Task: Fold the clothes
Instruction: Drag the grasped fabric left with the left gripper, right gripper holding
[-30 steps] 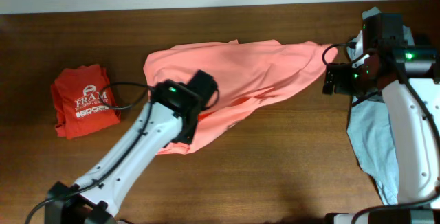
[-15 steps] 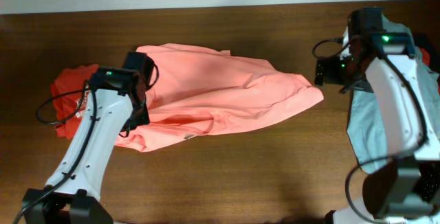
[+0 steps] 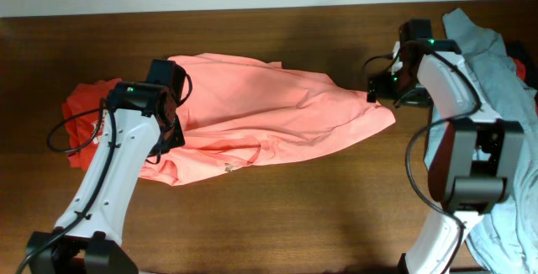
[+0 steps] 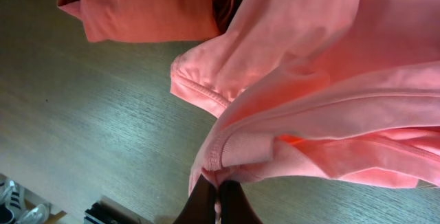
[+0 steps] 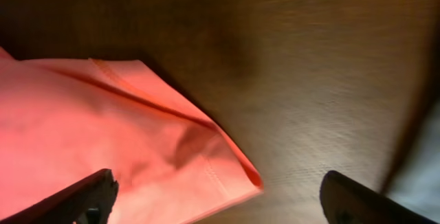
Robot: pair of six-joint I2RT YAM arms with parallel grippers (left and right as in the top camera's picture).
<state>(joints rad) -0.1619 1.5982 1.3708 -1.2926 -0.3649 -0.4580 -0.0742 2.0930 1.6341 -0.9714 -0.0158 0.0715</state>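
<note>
Clenching the salmon top (image 3: 269, 106) is the left end effector (image 4: 218, 186); right end effector (image 5: 220, 196) released beside its corner.

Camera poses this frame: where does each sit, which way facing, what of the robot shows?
Overhead: above the table, facing straight down; left arm, right arm, coral top, red printed shirt, grey-blue garment.
Left wrist: on left arm, facing down past shut left tool pinching the coral top's hem; red printed shirt beyond.
Right wrist: on right arm, facing down at the top's corner and bare wood; open right tool fingers at lower corners.
Shared: all see the coral top; overhead and left wrist share the red printed shirt.
</note>
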